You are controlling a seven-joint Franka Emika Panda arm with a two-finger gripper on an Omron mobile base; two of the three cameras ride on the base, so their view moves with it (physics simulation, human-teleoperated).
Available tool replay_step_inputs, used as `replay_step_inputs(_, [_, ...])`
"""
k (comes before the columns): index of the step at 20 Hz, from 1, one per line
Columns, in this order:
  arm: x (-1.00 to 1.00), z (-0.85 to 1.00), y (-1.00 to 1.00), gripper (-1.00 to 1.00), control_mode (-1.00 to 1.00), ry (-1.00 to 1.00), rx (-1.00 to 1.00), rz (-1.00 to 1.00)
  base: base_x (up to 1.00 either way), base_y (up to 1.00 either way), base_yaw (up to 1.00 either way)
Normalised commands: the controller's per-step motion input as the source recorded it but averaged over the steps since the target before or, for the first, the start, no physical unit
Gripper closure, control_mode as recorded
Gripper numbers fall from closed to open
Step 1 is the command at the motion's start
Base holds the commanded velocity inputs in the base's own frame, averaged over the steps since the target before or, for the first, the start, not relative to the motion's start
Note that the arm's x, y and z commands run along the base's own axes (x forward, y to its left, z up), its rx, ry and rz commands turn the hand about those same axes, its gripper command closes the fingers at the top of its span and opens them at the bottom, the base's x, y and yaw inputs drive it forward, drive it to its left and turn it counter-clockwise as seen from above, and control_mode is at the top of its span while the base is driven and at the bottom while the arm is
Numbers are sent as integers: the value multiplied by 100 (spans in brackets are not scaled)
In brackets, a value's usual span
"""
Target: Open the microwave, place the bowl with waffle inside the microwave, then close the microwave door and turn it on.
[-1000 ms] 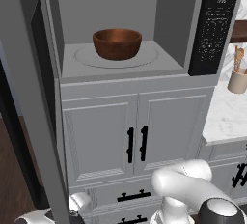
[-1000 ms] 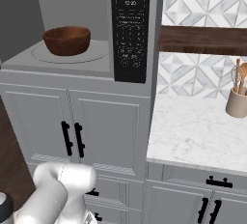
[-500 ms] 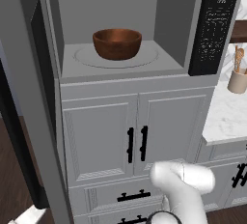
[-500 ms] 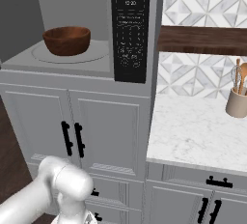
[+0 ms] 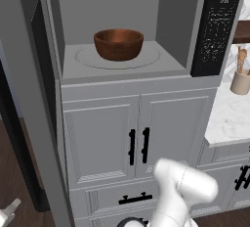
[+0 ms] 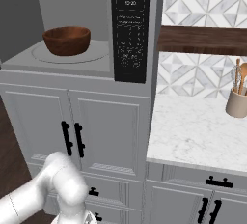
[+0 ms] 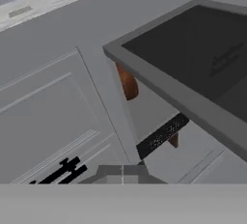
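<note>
Arm swung left since earlier frame; gripper [image 7: 123,172] pressed together, nothing pinched. Above it, bowl [image 5: 118,44] seated inside microwave [image 5: 195,25]; microwave door [image 5: 29,103] swung open.

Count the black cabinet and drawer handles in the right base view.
7, maybe more hidden by the arm: two under the microwave, three drawer pulls, two bottom right.

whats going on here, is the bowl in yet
Yes. The bowl sits on the turntable inside the microwave, and the microwave door stands swung wide open at the left. The white arm is down low in front of the cabinets, its tool shut and holding nothing. Closing the door and switching on are not yet done.
</note>
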Motion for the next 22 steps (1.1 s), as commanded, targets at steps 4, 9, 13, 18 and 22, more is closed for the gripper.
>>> replay_step_inputs(4, [0, 14, 0, 100, -100, 0, 0, 1, 0, 0, 0])
replay_step_inputs(9, [0, 68, 0, 100, -100, -1, -2, 6, 0, 0, 0])
replay_step_inputs(13, [0, 62, -4, 100, -100, -4, 0, 1, 0, 0, 0])
replay_step_inputs(18, [1, 56, -10, 100, -100, -25, 0, 1, 0, 0, 0])
replay_step_inputs(22, [0, 36, -41, 100, -100, -38, 0, 0, 0, 0, 0])
